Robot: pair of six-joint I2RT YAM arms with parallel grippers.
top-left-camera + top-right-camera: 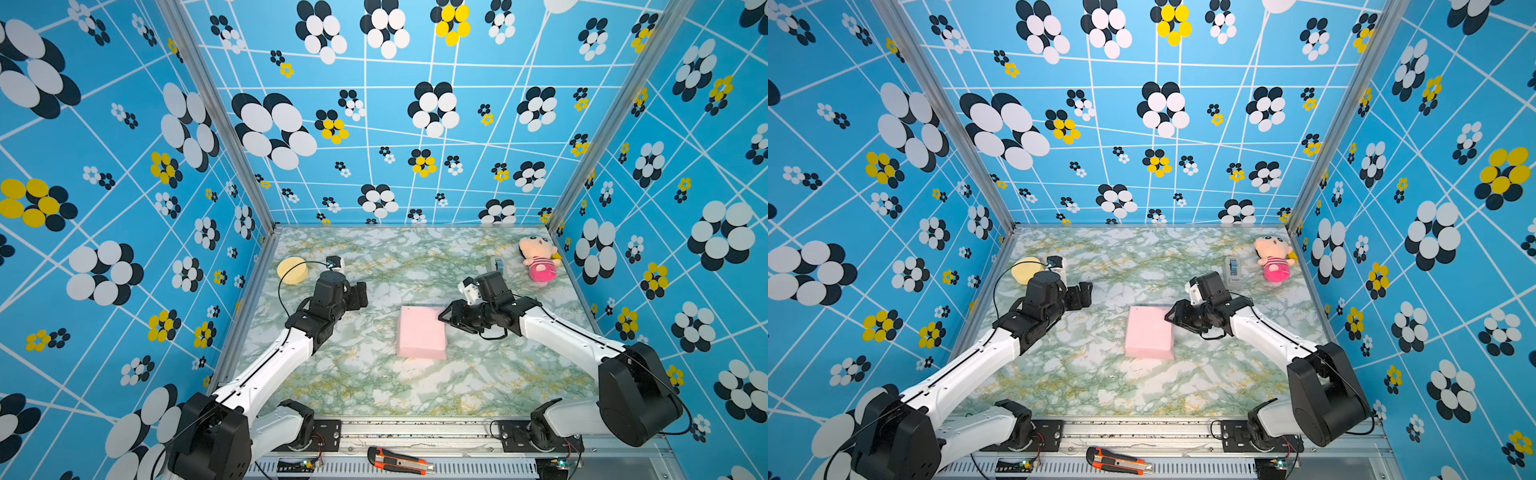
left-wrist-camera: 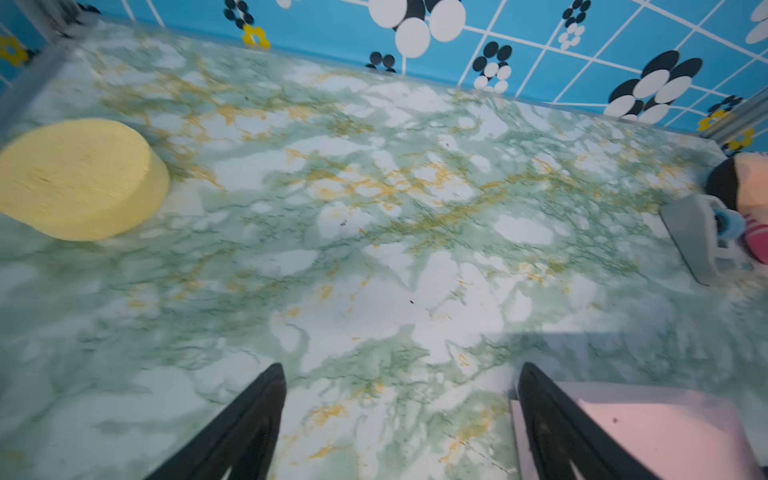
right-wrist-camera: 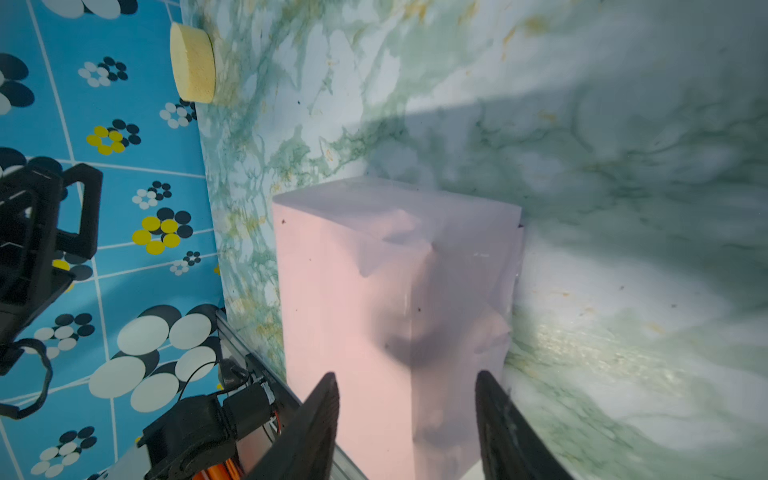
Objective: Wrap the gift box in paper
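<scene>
In both top views I count one parcel, the paper (image 1: pixel 422 332) pink side out at mid-surface (image 1: pixel 374 386), with the gift box hidden inside. Left wrist: my left end effector (image 2: pixel 401 370) is spread wide and empty, the parcel cut off. Right wrist: my right end effector (image 3: pixel 405 374) is parted over the parcel's corner, gripping nothing; contact is unclear.
</scene>
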